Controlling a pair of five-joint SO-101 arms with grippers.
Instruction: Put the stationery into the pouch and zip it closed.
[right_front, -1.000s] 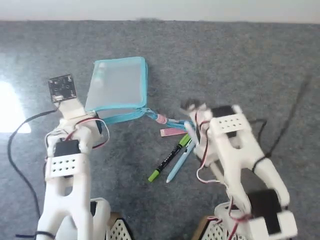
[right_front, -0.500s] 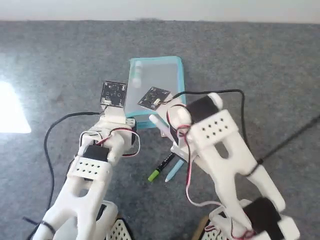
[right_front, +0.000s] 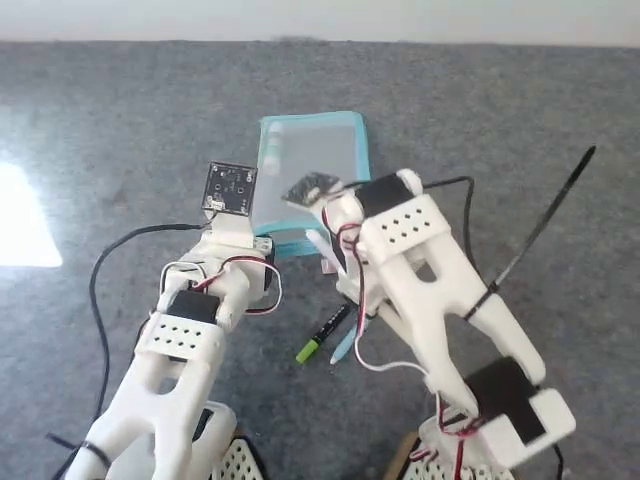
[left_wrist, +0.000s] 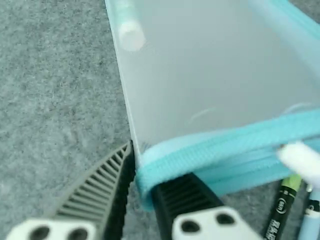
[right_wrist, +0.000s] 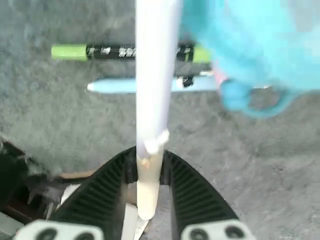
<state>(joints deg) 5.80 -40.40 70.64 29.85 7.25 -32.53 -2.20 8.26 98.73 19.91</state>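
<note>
High view, from the left: my left tool (left_wrist: 142, 175) is clamped on the near corner of the pouch (right_front: 310, 160), jaws pinching the blue zip edge. A second ago that tool and the pouch sat further to the left on the bench (right_front: 520, 110). Both have since come over to the middle, and in the last half second they have stayed put, so the mouth is now held where my other arm can reach it. Through the pouch wall, beyond the left tool, I see a pale stick (left_wrist: 127, 30) already inside.

Further right, my right tool (right_wrist: 148, 160) is shut on a white pen (right_wrist: 152, 75). A second ago it was down among the loose pens. It has since lifted this one, and the pen's far end now points at the pouch's blue edge, close by the zip pull (right_wrist: 240, 97). I judge this the insertion step, with the tip not yet clearly inside.

Past the right tool's tips, the green marker (right_wrist: 125, 51) and the blue pen (right_wrist: 135, 86) lie side by side on the bench, so with the pink piece by the pouch, three pieces and the zipping remain.
</note>
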